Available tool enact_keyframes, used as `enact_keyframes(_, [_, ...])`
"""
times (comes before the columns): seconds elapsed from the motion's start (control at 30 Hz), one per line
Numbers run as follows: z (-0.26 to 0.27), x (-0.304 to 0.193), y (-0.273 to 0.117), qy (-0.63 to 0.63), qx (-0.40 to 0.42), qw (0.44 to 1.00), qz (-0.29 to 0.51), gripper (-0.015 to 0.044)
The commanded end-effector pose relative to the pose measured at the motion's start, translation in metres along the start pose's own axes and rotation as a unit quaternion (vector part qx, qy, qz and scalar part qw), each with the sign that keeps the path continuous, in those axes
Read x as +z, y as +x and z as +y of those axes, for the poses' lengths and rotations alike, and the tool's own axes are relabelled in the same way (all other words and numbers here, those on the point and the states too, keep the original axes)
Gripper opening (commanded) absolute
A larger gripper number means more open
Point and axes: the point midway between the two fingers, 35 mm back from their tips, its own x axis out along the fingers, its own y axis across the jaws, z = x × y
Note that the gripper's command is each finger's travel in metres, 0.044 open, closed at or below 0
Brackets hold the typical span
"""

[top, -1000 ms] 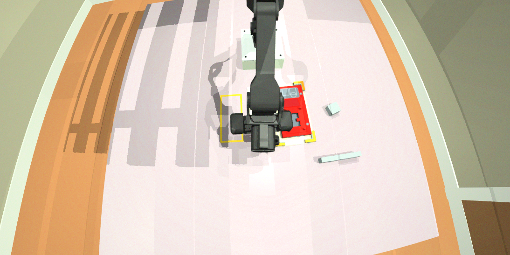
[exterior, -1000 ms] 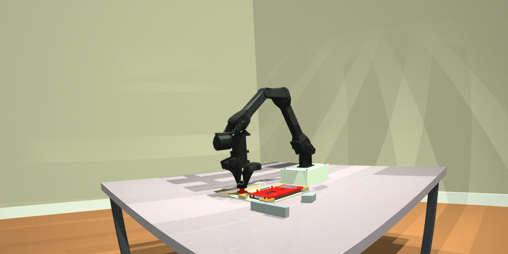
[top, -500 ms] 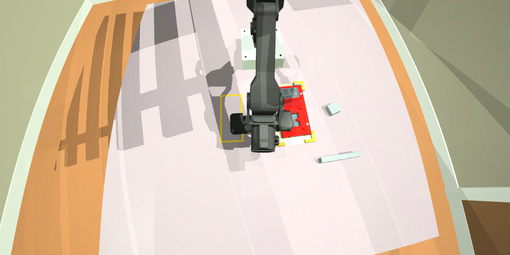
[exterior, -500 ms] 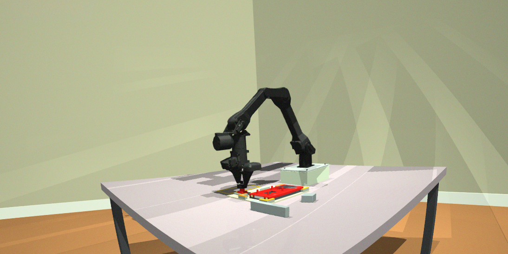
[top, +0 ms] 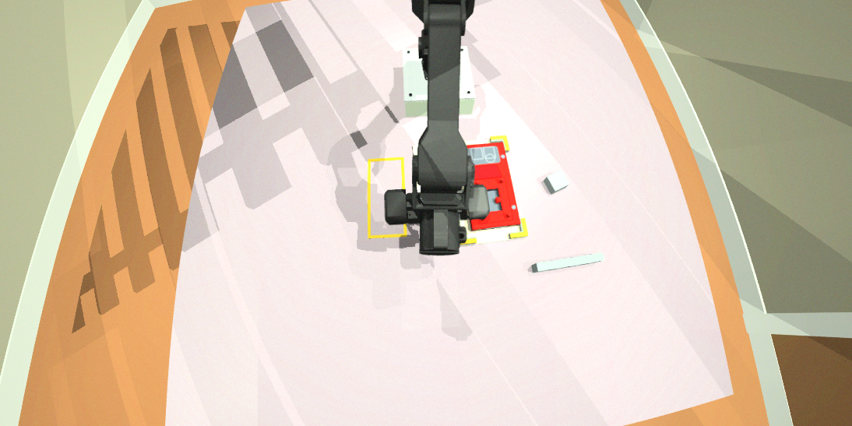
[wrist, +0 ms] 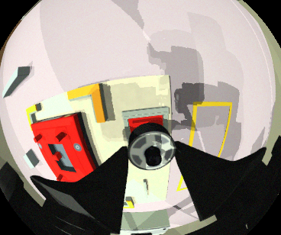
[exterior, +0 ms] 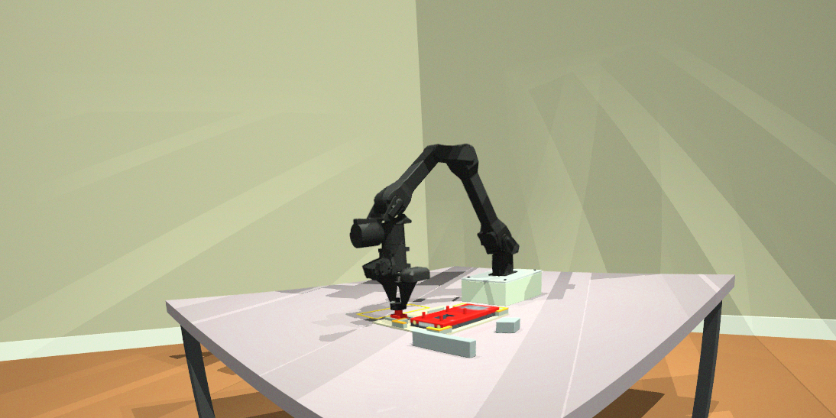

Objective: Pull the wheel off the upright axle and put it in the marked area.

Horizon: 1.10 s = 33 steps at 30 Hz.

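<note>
— One claw (wrist: 152, 151), and what was it doing?

— It was clenched on the wheel (wrist: 150, 149), a grey disc with a dark hub, gripped between the two dark fingers in the wrist view. The claw pointed straight down over the cream base plate (wrist: 146, 90).

— Where was the wheel, then?

— Right between the fingertips, above a small red block (wrist: 146, 123) on the plate. Whether it was clear of the axle I couldn't tell; the wheel hid what stood under it.

— And the marked area?

— A yellow outlined rectangle (wrist: 211, 129) on the worktop (top: 297, 315), just beside the claw on one side and apart from the wheel. On the other side lay the red fixture board (wrist: 60, 144) with yellow corner brackets (wrist: 88, 95).

— Anything else around?

— Two pale pieces lay beyond the red board, well apart from the claw: a small block (top: 554, 182) and a long bar (top: 567, 262). Behind the claw, the arm's white base (exterior: 501, 287) sat on the worktop.
</note>
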Motion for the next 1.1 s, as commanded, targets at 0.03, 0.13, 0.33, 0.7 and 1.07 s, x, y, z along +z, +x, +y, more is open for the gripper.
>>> enact_keyframes(0.03, [0.000, -0.001, -0.016, 0.001, 0.001, 1.000, -0.005, 0.0000])
enact_keyframes(0.13, [0.000, -0.001, -0.017, 0.001, 0.001, 1.000, -0.005, 0.0000])
enact_keyframes(0.33, [0.000, -0.001, -0.019, 0.001, 0.001, 1.000, -0.006, 0.0000])
enact_keyframes(0.7, [0.000, 0.001, -0.009, 0.001, 0.001, 1.000, -0.003, 0.0053])
enact_keyframes(1.07, [0.000, 0.000, -0.017, 0.002, 0.001, 1.000, -0.007, 0.0300])
